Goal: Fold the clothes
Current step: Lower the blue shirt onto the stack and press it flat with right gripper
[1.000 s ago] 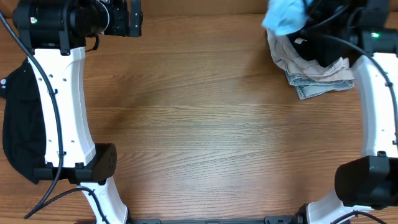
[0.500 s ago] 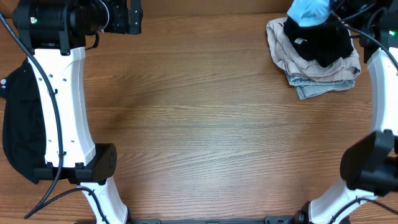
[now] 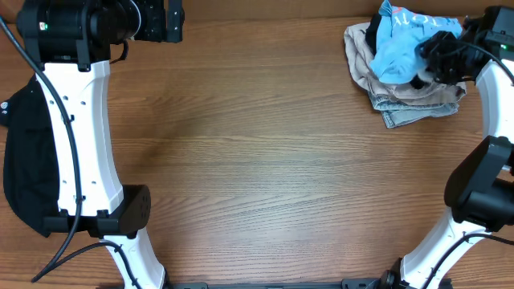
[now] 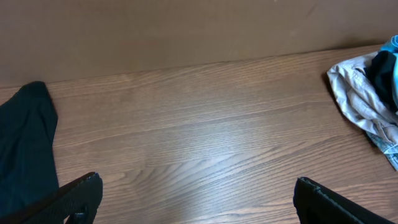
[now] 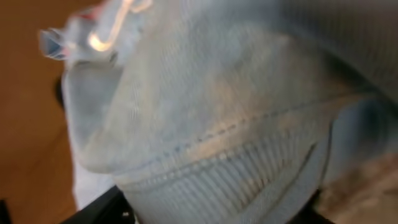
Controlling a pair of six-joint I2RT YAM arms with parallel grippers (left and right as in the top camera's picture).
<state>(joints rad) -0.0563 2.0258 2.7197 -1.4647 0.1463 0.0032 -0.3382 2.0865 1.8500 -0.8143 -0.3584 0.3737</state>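
Overhead, a light blue T-shirt (image 3: 397, 52) with dark lettering lies crumpled on top of a pile of clothes (image 3: 409, 100) at the far right corner of the desk (image 3: 265, 160). Under it show a beige garment (image 3: 357, 56), a bit of black cloth and a faded blue-grey piece at the pile's near edge. The right fingers (image 3: 440, 54) are over the T-shirt's right side. They are apart and still opening, and the right wrist view is filled with blurred pale blue knit and a ribbed seam. The left fingers (image 4: 74, 196) stand wide apart with nothing between them, above bare wood toward the far left of the desk. A black garment (image 3: 28, 168) lies at the desk's left edge, well apart from the pile.
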